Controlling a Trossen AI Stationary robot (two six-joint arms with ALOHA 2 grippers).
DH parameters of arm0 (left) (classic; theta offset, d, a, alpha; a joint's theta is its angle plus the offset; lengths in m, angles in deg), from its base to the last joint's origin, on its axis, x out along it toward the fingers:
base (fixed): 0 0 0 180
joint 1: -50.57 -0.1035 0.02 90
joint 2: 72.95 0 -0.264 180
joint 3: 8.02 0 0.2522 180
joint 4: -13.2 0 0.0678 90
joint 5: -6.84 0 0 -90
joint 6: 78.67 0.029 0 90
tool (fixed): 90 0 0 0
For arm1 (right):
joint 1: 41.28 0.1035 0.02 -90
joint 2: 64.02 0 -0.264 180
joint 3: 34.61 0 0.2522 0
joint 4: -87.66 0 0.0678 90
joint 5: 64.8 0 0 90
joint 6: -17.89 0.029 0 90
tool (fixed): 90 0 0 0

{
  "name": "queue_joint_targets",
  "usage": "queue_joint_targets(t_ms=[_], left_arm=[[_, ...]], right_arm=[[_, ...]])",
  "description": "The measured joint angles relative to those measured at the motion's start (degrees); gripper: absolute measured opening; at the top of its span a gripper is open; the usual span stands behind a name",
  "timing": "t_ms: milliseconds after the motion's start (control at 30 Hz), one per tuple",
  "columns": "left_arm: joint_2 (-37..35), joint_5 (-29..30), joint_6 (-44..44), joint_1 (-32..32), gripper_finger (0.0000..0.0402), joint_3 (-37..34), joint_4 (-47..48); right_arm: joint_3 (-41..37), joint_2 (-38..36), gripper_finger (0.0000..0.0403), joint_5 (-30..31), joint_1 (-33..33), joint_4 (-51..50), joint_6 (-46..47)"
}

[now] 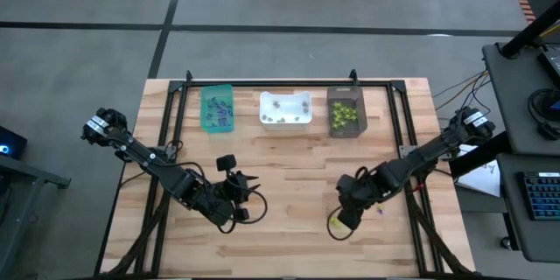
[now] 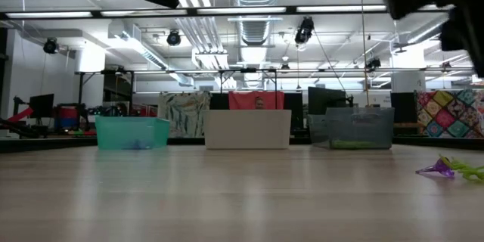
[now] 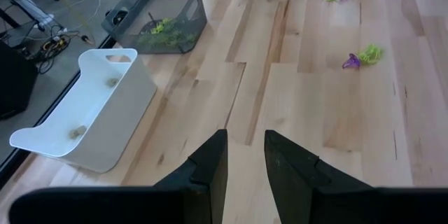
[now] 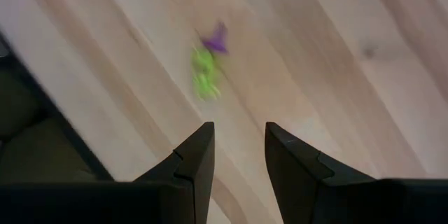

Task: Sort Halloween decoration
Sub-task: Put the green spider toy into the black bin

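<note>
Right end effector [image 4: 238,150] hovers low over the table [image 1: 289,175], fingers parted by a narrow gap and holding nothing, with a green-and-purple trinket [image 4: 206,66] lying just ahead of it. Left end effector [image 3: 245,161] sits near the table's front, narrowly parted too, empty. At the far edge, more trinkets fill the teal bin [image 1: 217,107], white bin [image 1: 285,109] and dark bin [image 1: 346,112].

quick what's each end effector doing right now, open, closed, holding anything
Left end effector: open, empty, above bare table.
Right end effector: open, empty, just short of a green and purple trinket.
</note>
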Motion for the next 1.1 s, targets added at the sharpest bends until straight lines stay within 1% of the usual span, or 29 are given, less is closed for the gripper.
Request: queue_joint_targets(t_ms=[267,533,800,867,1100], left_arm=[[0.0,0.0,0.0,0.0,0.0078,0.0,-0.4],[0.0,0.0,0.0,0.0,0.0078,0.0,-0.6],[0.0,0.0,0.0,0.0,0.0078,0.0,-0.8],[0.0,0.0,0.0,0.0,0.0078,0.0,-0.8],[0.0,0.0,0.0,0.0,0.0078,0.0,-0.8]], right_arm=[[-6.4,0.0,0.0114,-0.5,4.3,-2.1,11.9],[-10.1,0.0,0.0114,-0.7,5.2,-6.8,20.6],[-12.5,1.2,0.0114,-2.5,5.2,-7.0,23.9],[-12.7,2.0,0.0114,-3.4,5.2,-7.1,23.9],[-12.7,5.5,0.0114,-3.5,5.2,-7.1,23.5]])
